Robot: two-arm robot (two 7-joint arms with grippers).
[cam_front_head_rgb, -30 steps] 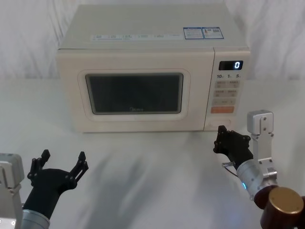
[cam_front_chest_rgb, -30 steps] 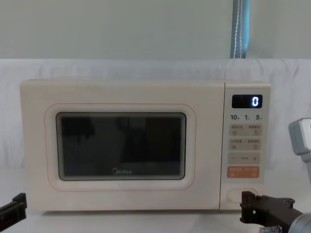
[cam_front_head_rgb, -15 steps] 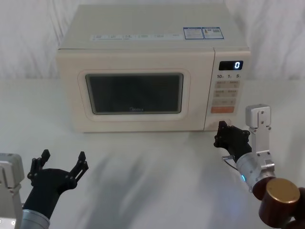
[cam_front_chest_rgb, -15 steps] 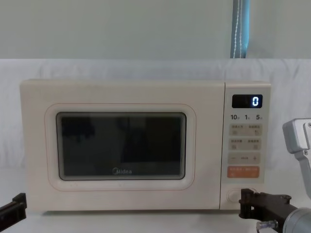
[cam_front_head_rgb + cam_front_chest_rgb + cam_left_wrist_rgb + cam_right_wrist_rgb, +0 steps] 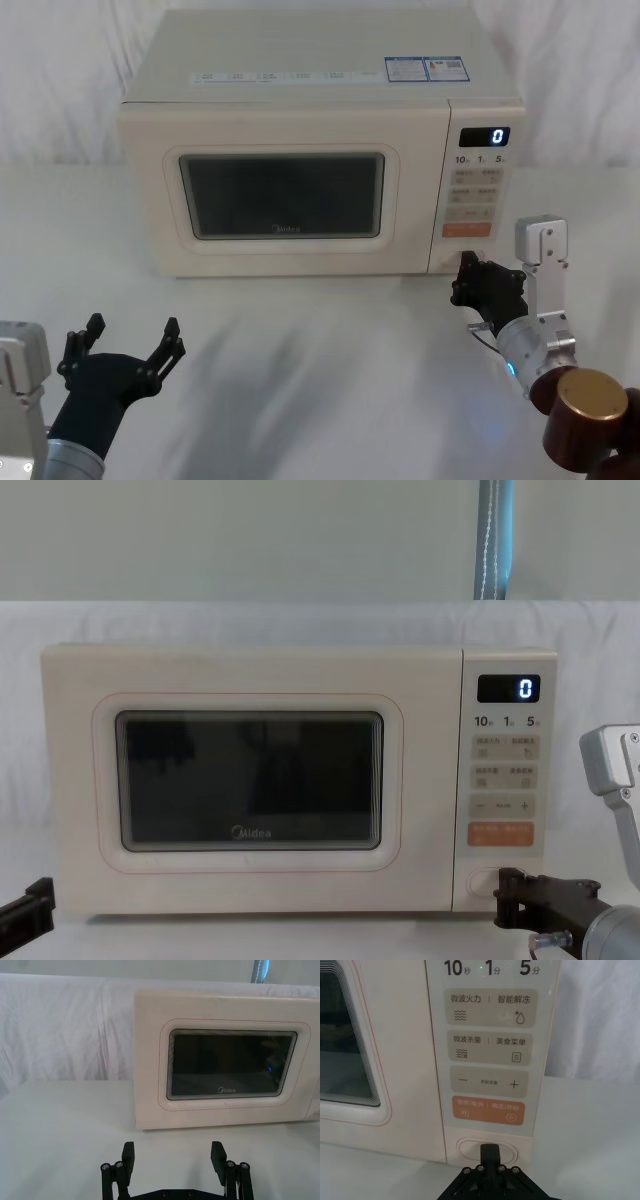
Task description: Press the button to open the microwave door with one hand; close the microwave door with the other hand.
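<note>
The cream microwave door (image 5: 280, 195) with its dark window is shut; it also shows in the chest view (image 5: 250, 780) and the left wrist view (image 5: 232, 1065). The pill-shaped button (image 5: 467, 1149) sits at the bottom of the control panel, under the orange key (image 5: 487, 1110). My right gripper (image 5: 489, 1150) is shut, and its tip is at the middle of the button (image 5: 482, 881), close to or touching it. In the head view the right gripper (image 5: 464, 268) is at the microwave's lower right corner. My left gripper (image 5: 133, 325) hangs open and empty, well in front of the door (image 5: 172, 1149).
The microwave stands on a white cloth-covered table (image 5: 320, 340) against a white draped backdrop. The control panel (image 5: 505, 780) carries a lit display reading 0 (image 5: 508, 688) and several small keys. The table surface stretches between my two arms in front of the door.
My right gripper has moved forward and slightly up, bringing its tip onto the button area. The door has stayed shut and the left arm has not moved.
</note>
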